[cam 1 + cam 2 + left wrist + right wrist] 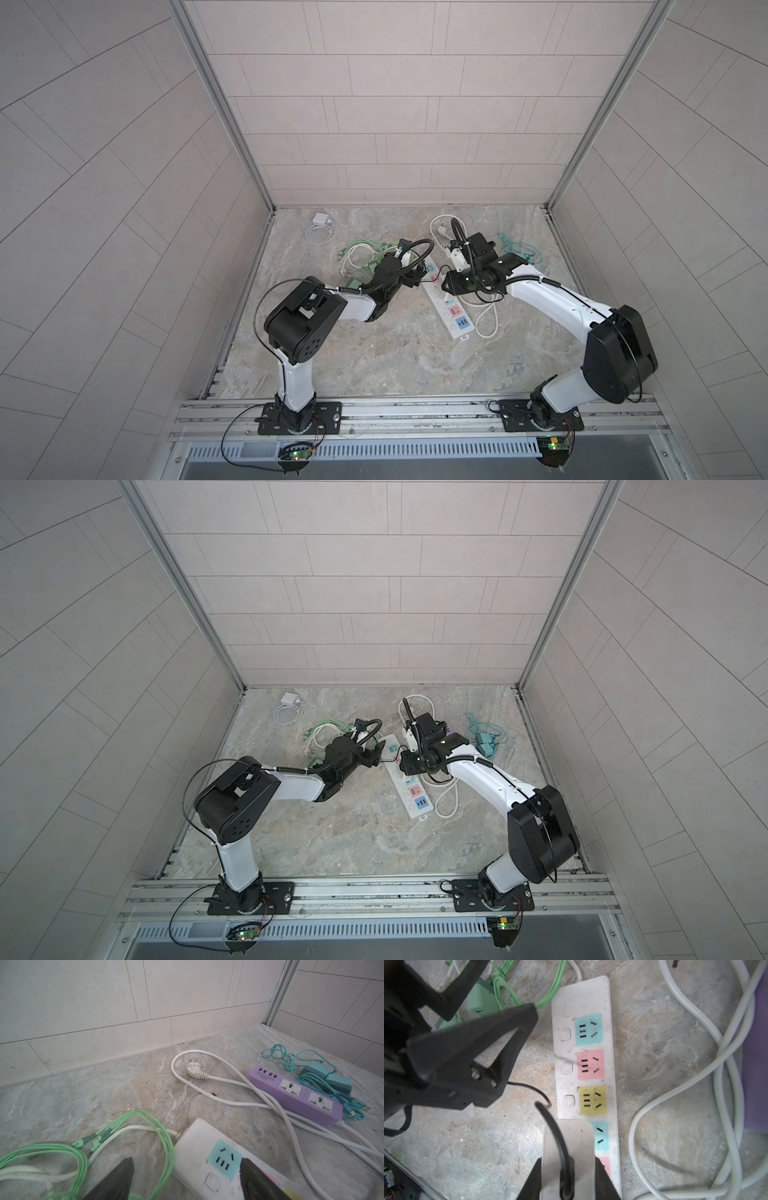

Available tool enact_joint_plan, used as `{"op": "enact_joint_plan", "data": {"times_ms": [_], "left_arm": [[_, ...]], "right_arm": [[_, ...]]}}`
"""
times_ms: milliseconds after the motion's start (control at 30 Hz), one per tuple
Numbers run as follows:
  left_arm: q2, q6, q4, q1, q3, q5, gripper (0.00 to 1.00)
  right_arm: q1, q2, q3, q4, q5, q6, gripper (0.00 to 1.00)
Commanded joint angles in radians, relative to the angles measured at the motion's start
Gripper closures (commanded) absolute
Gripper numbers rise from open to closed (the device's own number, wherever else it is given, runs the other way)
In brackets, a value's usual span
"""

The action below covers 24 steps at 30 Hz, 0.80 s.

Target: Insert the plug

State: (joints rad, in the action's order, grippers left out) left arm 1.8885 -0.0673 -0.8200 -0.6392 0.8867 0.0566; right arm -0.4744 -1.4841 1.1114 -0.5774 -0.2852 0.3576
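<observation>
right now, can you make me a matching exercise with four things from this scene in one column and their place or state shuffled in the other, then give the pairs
Things
1. left gripper
2. right gripper
3. purple power strip
4. small white charger

Place or state
A. beside the teal chargers
B. far left corner of the table
C. open, over the end of the white power strip
D. shut on the plug

Pairs: 1-C, 2-D, 3-A, 4-B
</observation>
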Motion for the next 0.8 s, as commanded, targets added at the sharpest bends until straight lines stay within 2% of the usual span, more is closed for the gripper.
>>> {"op": "enact_joint_plan", "data": {"times_ms": [0, 300, 500, 767], "left_arm": [[0.045, 0.012, 0.043, 0.026, 0.09, -0.024, 0.18], [0.169, 0.019, 0.153, 0.05, 0.276, -0.048, 0.22], [0.214, -0.002, 0.252, 0.059, 0.362, -0.049, 0.22], [0.223, -0.001, 0.297, 0.06, 0.388, -0.062, 0.22]], "right_arm": [[-0.02, 0.077, -0.05, -0.009, -0.036, 0.028, 0.73], [-0.131, 0.154, -0.158, 0.056, -0.022, 0.103, 0.73], [-0.171, 0.113, -0.206, 0.107, -0.005, 0.137, 0.74], [-0.128, 0.091, -0.205, 0.013, 0.171, 0.127, 0.74]]}}
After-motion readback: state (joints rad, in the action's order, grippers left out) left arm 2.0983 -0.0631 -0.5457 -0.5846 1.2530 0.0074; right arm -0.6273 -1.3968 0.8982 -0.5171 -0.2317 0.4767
